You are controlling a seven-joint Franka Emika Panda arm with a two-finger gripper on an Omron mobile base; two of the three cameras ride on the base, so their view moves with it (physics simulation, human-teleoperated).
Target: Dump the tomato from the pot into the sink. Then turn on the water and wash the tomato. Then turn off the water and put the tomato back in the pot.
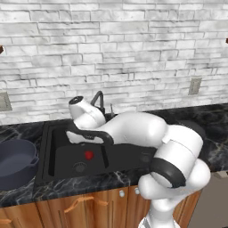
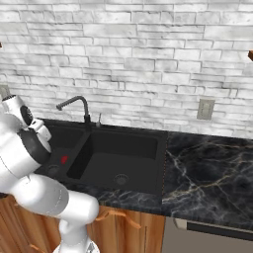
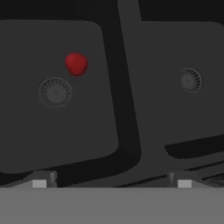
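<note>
Hand view looks down on the sink (image 3: 127, 109): 2 basins, 2 drains, 1 tomato (image 3: 76, 64). Its jaws stand wide apart and hold nothing; the tomato lies ahead of the left jaw, just beside that basin's drain. 1 pot (image 1: 15, 162) sits on the counter (image 1: 67, 185).

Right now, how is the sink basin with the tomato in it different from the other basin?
The left basin holds the tomato, lying just beside its drain; the right basin holds nothing but its own drain. The left basin lies nearer the pot; the right basin borders the open counter. Both are matte black, with one round drain each.
</note>
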